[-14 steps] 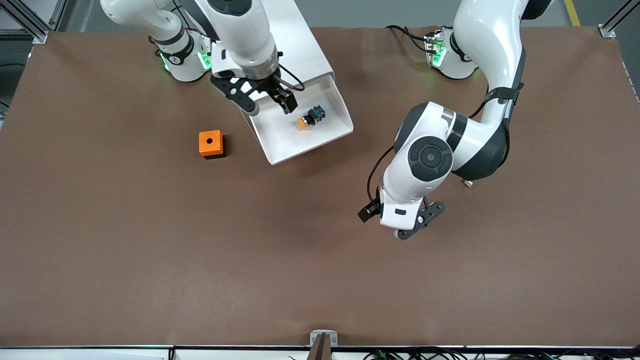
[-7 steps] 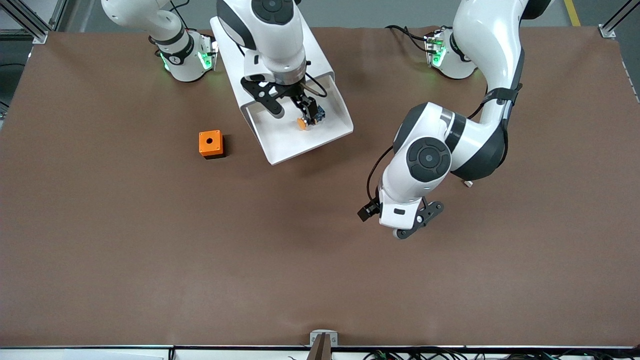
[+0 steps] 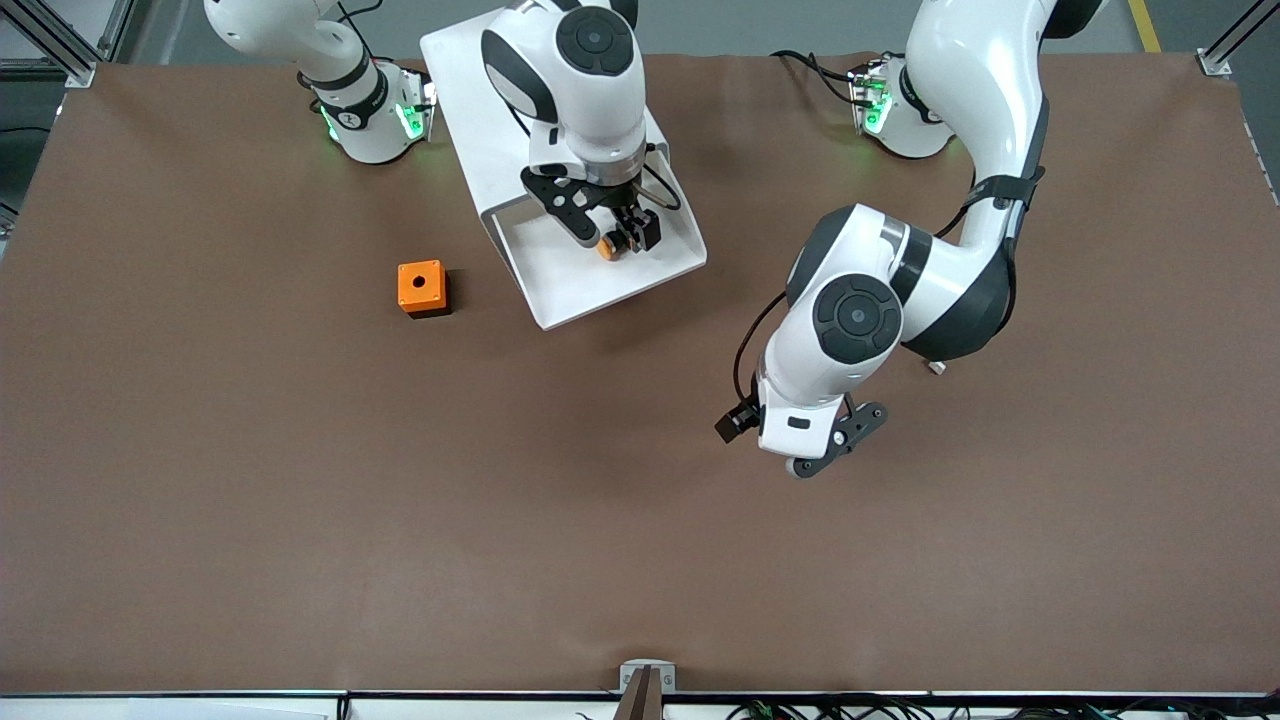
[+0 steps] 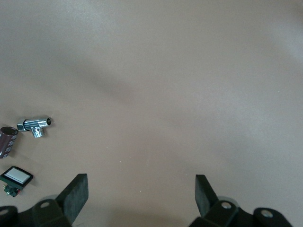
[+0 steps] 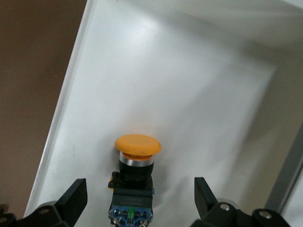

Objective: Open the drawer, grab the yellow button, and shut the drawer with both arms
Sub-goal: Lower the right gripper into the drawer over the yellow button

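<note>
Right wrist view shows the button (image 5: pixel 135 177) lying on its side on the white floor of the open drawer (image 5: pixel 189 94), orange cap at one end, black body with a blue bit at the other. It sits between the two fingertips (image 5: pixel 75 196) of the right gripper (image 5: pixel 139 198), a clear gap on each side, touching neither. Its long axis runs straight out from the wrist, crosswise to the line along which the fingers shut, so a squeeze would likely catch the body or the collar under the cap across its width. The jaws stand wide apart.

From the front, the right gripper (image 3: pixel 607 232) hangs low over the drawer (image 3: pixel 570 280), which is pulled out of the cabinet (image 3: pixel 470 90) toward the camera; the orange cap (image 3: pixel 606 248) peeks out under it. The right arm is plainly the nearer one; it points steeply down, wrist above the tray. A short drop seems all that remains before closing.

Outward, an orange cube (image 3: pixel 421 287) sits on the table (image 3: pixel 300 500) toward the right arm's end. The left gripper (image 3: pixel 822 452) waits over bare table, well apart from the drawer, jaws also spread (image 4: pixel 140 196).
</note>
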Robot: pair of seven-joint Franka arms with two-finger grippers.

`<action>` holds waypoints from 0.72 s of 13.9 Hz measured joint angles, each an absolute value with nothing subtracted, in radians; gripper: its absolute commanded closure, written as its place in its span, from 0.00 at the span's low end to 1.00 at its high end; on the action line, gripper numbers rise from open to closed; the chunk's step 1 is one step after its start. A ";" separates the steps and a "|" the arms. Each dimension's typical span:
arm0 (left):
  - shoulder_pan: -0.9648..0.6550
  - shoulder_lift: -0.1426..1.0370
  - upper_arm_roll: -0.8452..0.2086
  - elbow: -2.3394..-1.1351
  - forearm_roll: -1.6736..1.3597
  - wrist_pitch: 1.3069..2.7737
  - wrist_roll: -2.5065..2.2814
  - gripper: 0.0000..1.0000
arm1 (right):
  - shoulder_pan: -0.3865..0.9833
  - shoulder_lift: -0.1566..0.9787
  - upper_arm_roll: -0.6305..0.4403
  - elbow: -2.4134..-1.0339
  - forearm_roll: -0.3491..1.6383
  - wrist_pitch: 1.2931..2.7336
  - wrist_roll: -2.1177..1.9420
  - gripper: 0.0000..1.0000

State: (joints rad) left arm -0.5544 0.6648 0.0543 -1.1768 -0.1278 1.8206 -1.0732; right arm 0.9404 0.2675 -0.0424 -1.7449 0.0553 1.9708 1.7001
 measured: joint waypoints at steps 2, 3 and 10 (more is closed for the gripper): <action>-0.554 0.665 0.054 -1.178 -0.128 1.821 -1.073 0.01 | 0.947 0.282 -0.042 -1.745 0.053 1.977 1.707 0.02; -0.554 0.665 0.054 -1.178 -0.128 1.821 -1.073 0.01 | 0.948 0.287 -0.042 -1.744 0.051 1.980 1.712 0.03; -0.554 0.665 0.054 -1.181 -0.128 1.821 -1.073 0.01 | 0.949 0.314 -0.043 -1.736 0.040 2.004 1.737 0.03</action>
